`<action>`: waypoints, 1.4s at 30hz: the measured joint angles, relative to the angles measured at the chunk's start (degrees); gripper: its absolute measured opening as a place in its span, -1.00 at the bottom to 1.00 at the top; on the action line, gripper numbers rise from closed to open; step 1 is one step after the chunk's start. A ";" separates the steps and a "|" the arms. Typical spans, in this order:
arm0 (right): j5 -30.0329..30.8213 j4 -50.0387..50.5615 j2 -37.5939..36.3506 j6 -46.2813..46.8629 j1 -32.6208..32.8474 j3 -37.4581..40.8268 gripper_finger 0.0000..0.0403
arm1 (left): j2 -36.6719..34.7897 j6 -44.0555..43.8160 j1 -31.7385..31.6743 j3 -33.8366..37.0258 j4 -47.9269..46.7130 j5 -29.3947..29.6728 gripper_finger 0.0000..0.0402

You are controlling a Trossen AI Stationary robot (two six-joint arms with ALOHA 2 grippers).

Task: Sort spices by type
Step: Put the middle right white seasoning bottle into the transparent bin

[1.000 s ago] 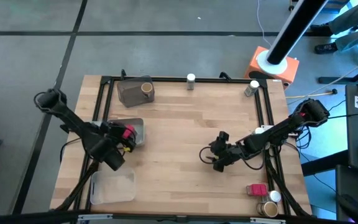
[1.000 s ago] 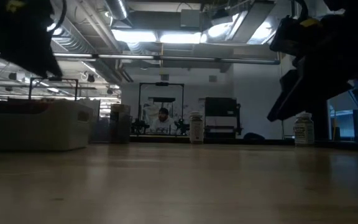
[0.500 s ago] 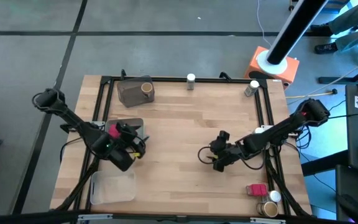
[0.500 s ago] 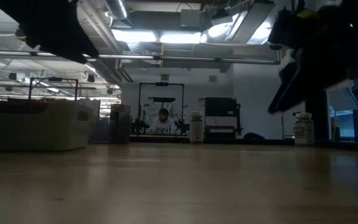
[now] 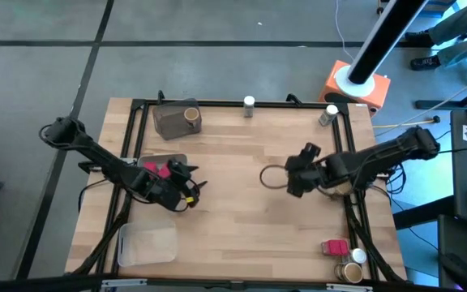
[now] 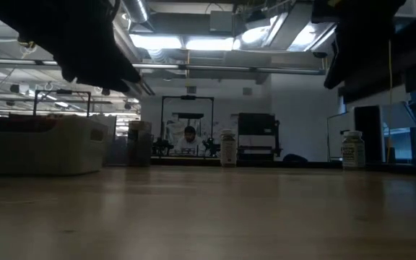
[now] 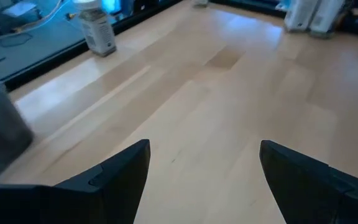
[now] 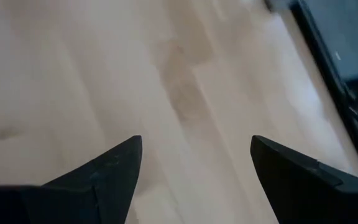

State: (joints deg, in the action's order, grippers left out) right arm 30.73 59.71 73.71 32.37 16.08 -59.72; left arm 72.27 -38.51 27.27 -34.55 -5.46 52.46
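The left gripper (image 5: 191,189) hung with its fingers apart and empty, just beside the grey tray (image 5: 177,161) at the table's left edge; this tray held the pink-red packets (image 5: 157,170). The right gripper (image 5: 297,172) was also spread and empty, over bare wood right of the table's middle.

The spices not yet sorted lay in three places. A pink-red packet (image 5: 334,246), a white-capped jar (image 5: 358,256) and a brown-topped jar (image 5: 351,273) stood together at the near right corner. White-capped jars stood upright at the far edge: one near its middle (image 5: 249,105) and one at the far right corner (image 5: 328,114). Jars also stood at the right edge, under the right arm. All these probably suited the right arm, which was nearer.

The dark tray (image 5: 169,122) at the far left held one brown-topped jar (image 5: 190,114). The clear tray (image 5: 146,243) at the near left corner looked empty.
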 joint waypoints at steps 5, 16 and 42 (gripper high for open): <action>-2.65 9.56 -4.20 3.25 -4.99 -0.36 0.49 | 0.00 1.20 -0.33 2.20 4.50 -0.03 0.46; -11.83 22.89 -12.27 12.83 -12.17 -0.36 0.49 | 0.00 2.59 -1.95 2.19 4.94 0.05 0.46; -28.80 23.54 -11.13 18.87 -21.12 12.28 0.49 | 0.00 2.57 -3.39 2.18 4.37 0.21 0.46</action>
State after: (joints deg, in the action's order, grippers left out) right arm 1.92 83.26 62.59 51.24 -5.04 -47.43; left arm 72.27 -35.94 23.88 -32.37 -1.09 52.66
